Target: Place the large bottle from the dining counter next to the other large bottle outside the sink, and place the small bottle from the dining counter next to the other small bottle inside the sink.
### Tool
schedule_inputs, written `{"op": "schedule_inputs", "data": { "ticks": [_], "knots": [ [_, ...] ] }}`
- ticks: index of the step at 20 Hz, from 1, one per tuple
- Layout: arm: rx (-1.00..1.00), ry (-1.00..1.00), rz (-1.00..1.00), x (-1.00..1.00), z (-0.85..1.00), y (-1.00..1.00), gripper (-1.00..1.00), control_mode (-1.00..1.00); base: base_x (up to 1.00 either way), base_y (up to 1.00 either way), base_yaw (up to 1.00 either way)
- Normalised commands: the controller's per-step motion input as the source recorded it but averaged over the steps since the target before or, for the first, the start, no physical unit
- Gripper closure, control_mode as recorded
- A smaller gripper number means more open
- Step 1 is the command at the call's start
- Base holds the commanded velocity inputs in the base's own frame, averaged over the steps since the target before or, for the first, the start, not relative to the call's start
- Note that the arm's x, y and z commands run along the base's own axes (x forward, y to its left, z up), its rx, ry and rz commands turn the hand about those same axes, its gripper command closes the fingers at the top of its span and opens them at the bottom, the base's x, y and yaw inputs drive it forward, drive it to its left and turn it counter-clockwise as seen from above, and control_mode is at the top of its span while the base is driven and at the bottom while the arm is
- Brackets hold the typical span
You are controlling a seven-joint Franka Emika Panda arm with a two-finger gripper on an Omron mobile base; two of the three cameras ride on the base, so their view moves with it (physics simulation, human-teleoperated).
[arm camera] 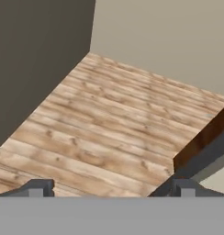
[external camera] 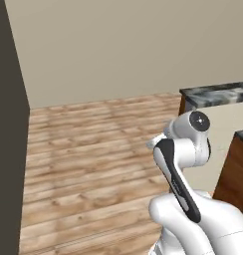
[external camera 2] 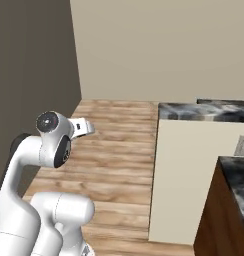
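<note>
Claw open over bare floor

Your claw [arm camera: 109, 188] has its fingertips [arm camera: 38, 187] spread wide, holding nothing, aimed down at the wooden plank floor [arm camera: 109, 119]. You can see a marbled tabletop [external camera 2: 204, 111] on a cream base at the right, and a second marbled tabletop [external camera 2: 239, 182] on reddish-brown wood just nearer. You cannot see any bottle from here.

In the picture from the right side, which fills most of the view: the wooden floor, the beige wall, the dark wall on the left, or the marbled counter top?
As they look in the right base view:
1. Beige wall
2. Wooden floor and dark wall: too alike to rank
3. Marbled counter top, a thin strip

Nearness to the camera skews this, so true sizes stay unsure.
</note>
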Motion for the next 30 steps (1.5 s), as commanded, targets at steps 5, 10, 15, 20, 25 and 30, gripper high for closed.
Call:
{"op": "schedule_inputs", "data": {
  "ticks": [5,10,15,20,25,30],
  "knots": [
    [0.00,0.00,0.00,0.00,0.00,0.00,-1.00,1.00,0.78,0.46,0.00],
    [0.00,0.00,0.00,0.00,0.00,0.00,-1.00,1.00,0.80,0.37,0.00],
    [0.00,0.00,0.00,0.00,0.00,0.00,-1.00,1.00,0.88,0.23,0.00],
    [0.00,0.00,0.00,0.00,0.00,0.00,-1.00,1.00,0.93,0.15,-0.06],
    [0.00,0.00,0.00,0.00,0.00,0.00,-1.00,1.00,0.76,0.13,-0.28],
    [0.00,0.00,0.00,0.00,0.00,0.00,-1.00,1.00,0.76,0.16,-0.47]
  ]
}}
